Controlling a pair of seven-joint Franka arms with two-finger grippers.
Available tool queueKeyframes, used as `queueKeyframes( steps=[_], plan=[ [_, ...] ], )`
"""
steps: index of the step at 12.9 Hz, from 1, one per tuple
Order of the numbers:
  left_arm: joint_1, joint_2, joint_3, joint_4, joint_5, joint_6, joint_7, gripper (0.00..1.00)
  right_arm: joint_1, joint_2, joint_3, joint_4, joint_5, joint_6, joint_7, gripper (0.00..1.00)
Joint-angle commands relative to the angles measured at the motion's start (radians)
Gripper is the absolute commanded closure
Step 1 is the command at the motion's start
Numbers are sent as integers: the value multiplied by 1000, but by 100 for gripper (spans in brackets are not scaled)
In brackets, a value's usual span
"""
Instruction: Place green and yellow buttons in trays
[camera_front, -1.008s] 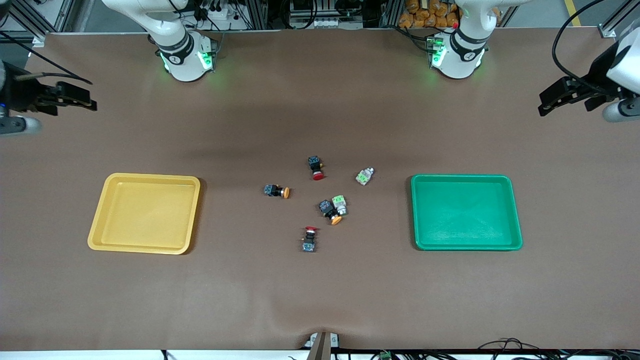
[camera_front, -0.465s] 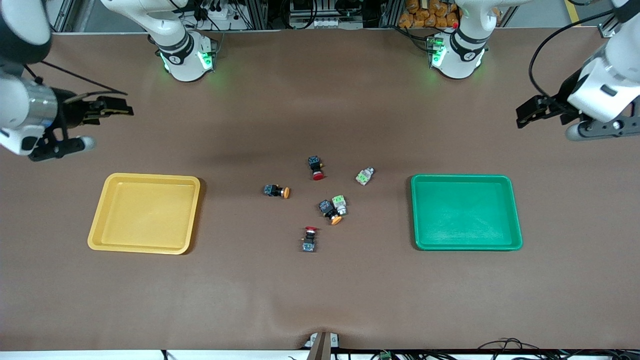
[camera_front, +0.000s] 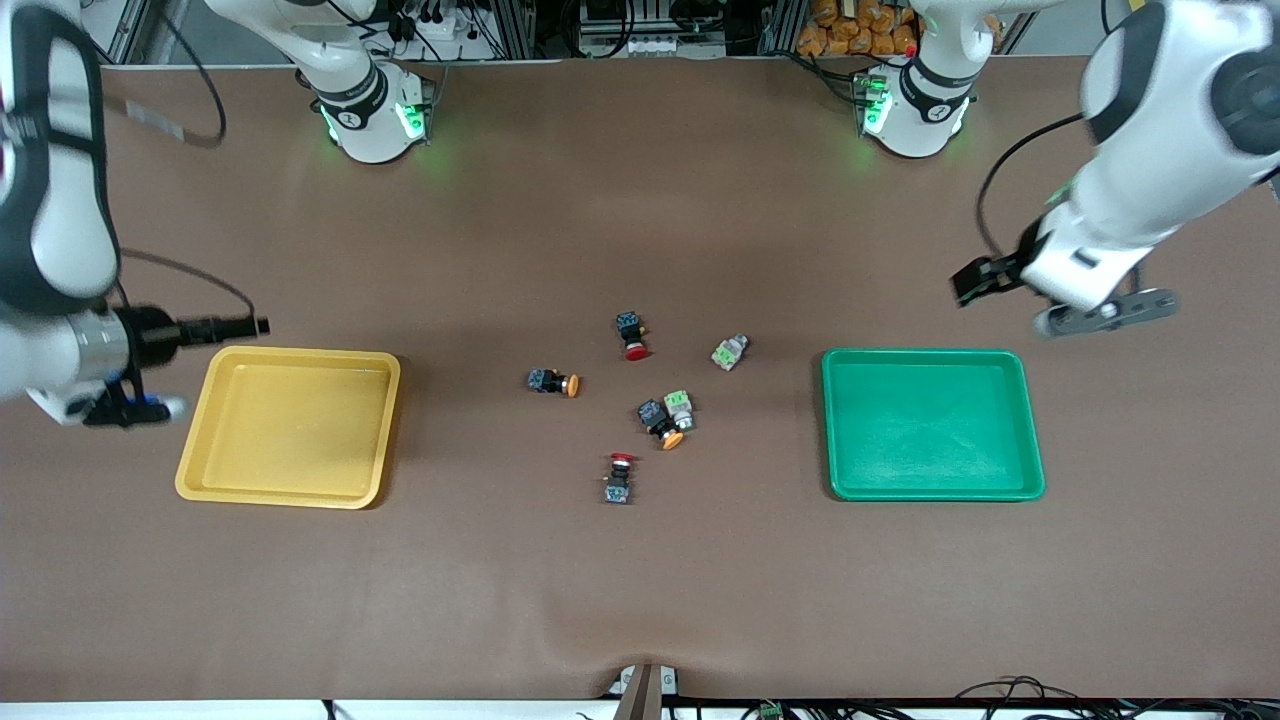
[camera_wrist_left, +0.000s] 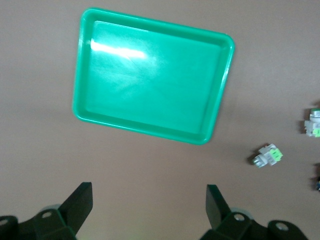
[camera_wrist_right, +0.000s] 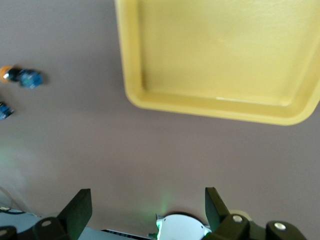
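Both wide open, empty: left hand (camera_wrist_left: 146, 206) above green tray (camera_wrist_left: 218, 109), right hand (camera_wrist_right: 145, 207) by yellow tray (camera_wrist_right: 131, 90). Buttons (camera_front: 679, 407) ahead: tiny, light, rigid; best pinched across bodies.

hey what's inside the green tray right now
Nothing: the green tray shows only its bare glossy floor in both the front and left wrist views, with no part of it covered. The green buttons lie on the table among the other switches.
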Motion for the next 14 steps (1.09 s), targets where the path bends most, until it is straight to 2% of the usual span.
queueKeyframes(
  steps=[1, 4, 5, 7, 8, 12, 14],
  plan=[
    [1, 91, -83, 0, -7, 81, -199, 0, -4, 48, 13, 70, 40, 59, 31, 0],
    [-14, 155, -112, -29, -7, 171, -296, 0, 63, 112, 16, 67, 54, 172, 32, 0],
    [-31, 166, -112, -46, -7, 202, -342, 0, 85, 132, 19, 67, 81, 186, 29, 0],
    [-89, 201, -112, -49, -7, 230, -443, 0, 126, 144, 18, 67, 197, 238, 40, 0],
    [-109, 221, -112, -49, -7, 254, -491, 0, 148, 146, 16, 64, 211, 262, 41, 0],
    [-172, 298, -111, -51, -6, 360, -614, 0, 172, 183, 17, 64, 216, 379, 26, 0],
    [-220, 339, -108, -51, 3, 405, -692, 0, 224, 183, 18, 64, 215, 411, 23, 0]
  ],
)
